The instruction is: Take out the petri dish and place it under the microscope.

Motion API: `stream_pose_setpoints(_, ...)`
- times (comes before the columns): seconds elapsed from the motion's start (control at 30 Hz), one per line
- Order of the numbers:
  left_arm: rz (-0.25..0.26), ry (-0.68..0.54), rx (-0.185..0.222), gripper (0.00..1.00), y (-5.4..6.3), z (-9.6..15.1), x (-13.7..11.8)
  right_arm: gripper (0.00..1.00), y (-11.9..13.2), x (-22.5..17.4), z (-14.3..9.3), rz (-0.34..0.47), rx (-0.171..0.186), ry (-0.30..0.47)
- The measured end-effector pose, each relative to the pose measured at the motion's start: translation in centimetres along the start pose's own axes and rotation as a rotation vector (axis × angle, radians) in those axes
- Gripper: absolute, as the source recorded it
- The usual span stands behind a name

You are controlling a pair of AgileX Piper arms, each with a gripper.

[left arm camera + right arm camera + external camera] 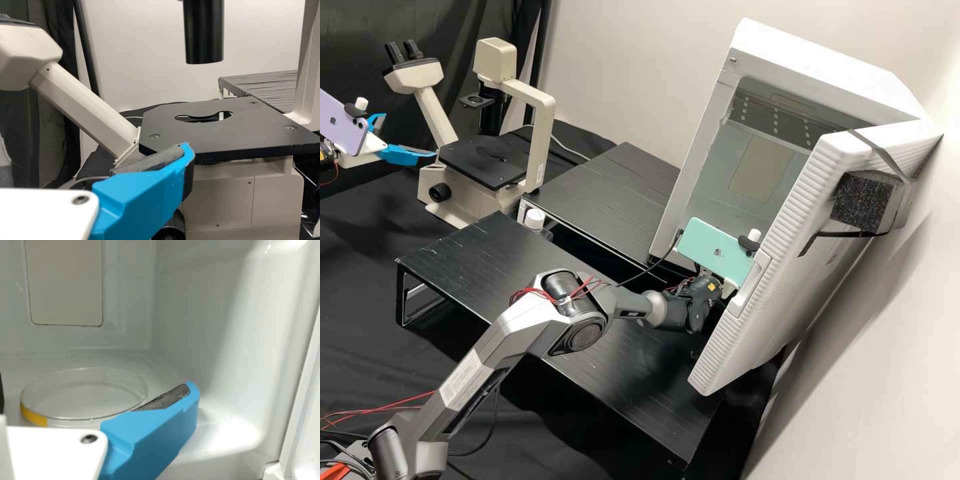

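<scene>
Petri dish lies flat on the floor of the white cabinet, whose door stands open. The dish is clear, with a yellow strip on its side; part of its near edge is covered by my right gripper. In the high view that gripper is at the cabinet opening, its fingertips hidden and its body partly covered by a teal phone.

In its wrist view, my right gripper has its fingers spread wide, not closed on the dish. One blue finger stands beside the rim; I cannot tell whether they touch. A dark sliver cut off at the view's border is too small to identify.

My left gripper is open, fingers well apart and holding nothing, near the microscope. A lilac phone, cut by the high view's edge, covers part of its mount. The black stage has an opening beneath a black tube, whose upper end is cut off.

A white-capped bottle stands by the black platform, its lower part hidden.
</scene>
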Motion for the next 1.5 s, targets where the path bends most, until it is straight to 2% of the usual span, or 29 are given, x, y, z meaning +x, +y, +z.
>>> stream_pose_setpoints(0.03,0.000,0.000,0.000,1.00,0.00,0.00,0.00,1.00,0.00,0.00,0.02,0.000,0.000,-0.002)
stream_pose_setpoints(0.07,0.000,0.000,0.000,1.00,0.00,0.00,0.00,0.00,-0.07,0.03,-0.04,-0.002,0.000,-0.001)
stream_pose_setpoints(0.67,0.000,0.000,0.000,1.00,0.00,0.00,0.00,0.00,-0.36,0.14,-0.31,-0.008,0.000,0.002)
stream_pose_setpoints(1.5,0.000,0.000,0.000,1.00,0.00,0.00,0.00,0.00,-0.24,0.14,-0.29,0.005,0.022,-0.001)
